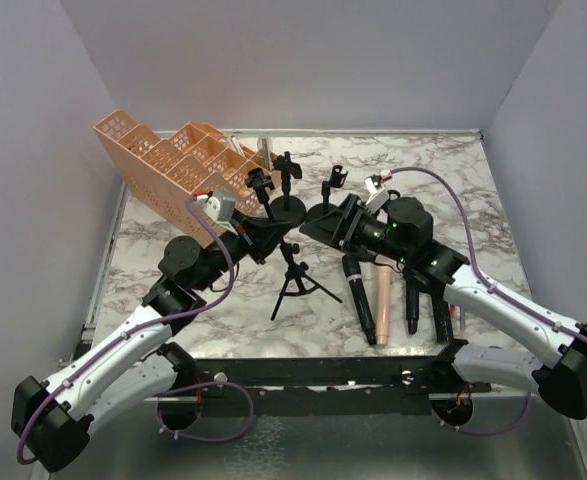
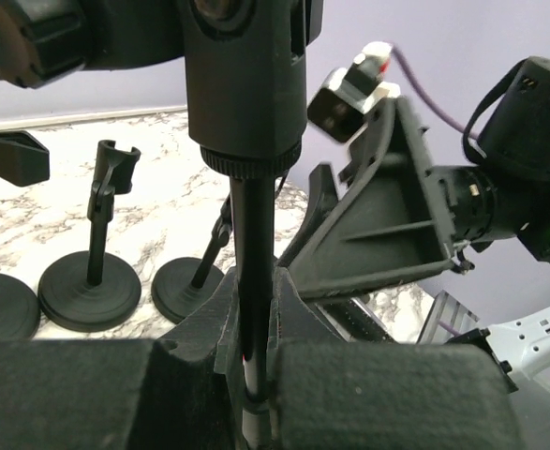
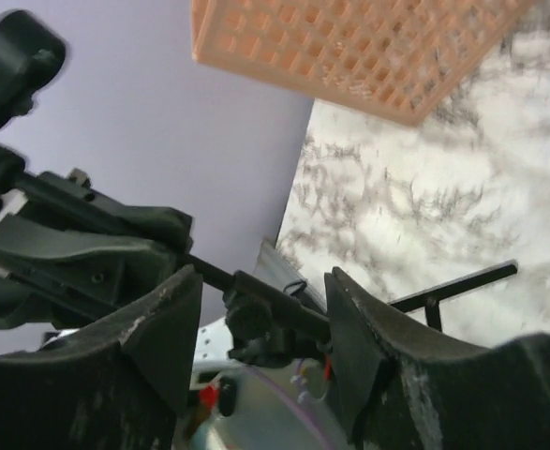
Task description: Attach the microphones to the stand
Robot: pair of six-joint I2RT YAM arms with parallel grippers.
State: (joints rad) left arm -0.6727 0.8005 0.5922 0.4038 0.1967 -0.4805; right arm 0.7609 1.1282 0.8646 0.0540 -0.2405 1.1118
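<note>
A black tripod stand (image 1: 295,277) stands mid-table. My left gripper (image 1: 257,233) is shut on its thin upright pole (image 2: 254,234), just below the black clip holder (image 2: 246,84). My right gripper (image 1: 331,222) faces it from the right, open, with the stand's knobbed joint (image 3: 273,317) between its fingers (image 3: 167,328). The microphones lie side by side near the front edge. From left to right they are a black microphone with a mesh head (image 1: 359,292), a pale pink one (image 1: 383,297) and two black ones (image 1: 411,303) (image 1: 441,312). None is in either gripper.
An orange lattice basket (image 1: 173,160) leans at the back left and fills the top of the right wrist view (image 3: 368,47). Three small round-base clip stands (image 1: 288,205) (image 1: 262,186) (image 1: 333,182) stand behind the tripod; their bases (image 2: 89,291) (image 2: 185,289) show left of the pole.
</note>
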